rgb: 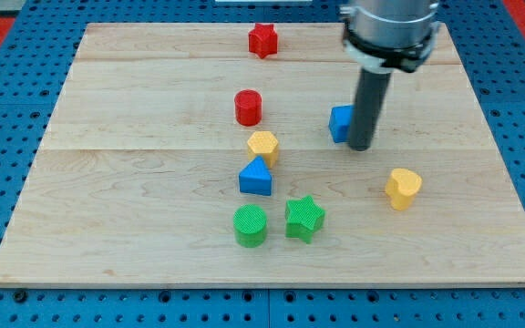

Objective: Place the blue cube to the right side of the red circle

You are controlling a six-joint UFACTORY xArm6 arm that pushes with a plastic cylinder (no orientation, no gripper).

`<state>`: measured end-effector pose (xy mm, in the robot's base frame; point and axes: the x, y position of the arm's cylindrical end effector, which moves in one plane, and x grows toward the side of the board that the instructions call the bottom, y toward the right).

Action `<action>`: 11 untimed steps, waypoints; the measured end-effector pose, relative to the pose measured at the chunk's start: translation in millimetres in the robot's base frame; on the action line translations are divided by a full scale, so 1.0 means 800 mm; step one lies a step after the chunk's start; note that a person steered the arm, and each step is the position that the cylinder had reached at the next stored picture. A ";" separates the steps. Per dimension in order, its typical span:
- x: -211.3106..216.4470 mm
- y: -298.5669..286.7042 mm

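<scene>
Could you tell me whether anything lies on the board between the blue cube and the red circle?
Nothing does. In the camera view the stretch of wood between the red circle and the blue cube is bare. My tip sits against the cube's right side.

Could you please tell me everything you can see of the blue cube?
The blue cube looks like a small matte plastic block resting on the wooden board, right of the red cylinder. Its right part is hidden behind my rod; my tip sits at its right edge, apparently touching. No other block touches it.
</scene>
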<state>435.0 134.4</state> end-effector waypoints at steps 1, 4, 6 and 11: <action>-0.038 0.009; -0.026 0.062; -0.029 -0.017; -0.014 -0.122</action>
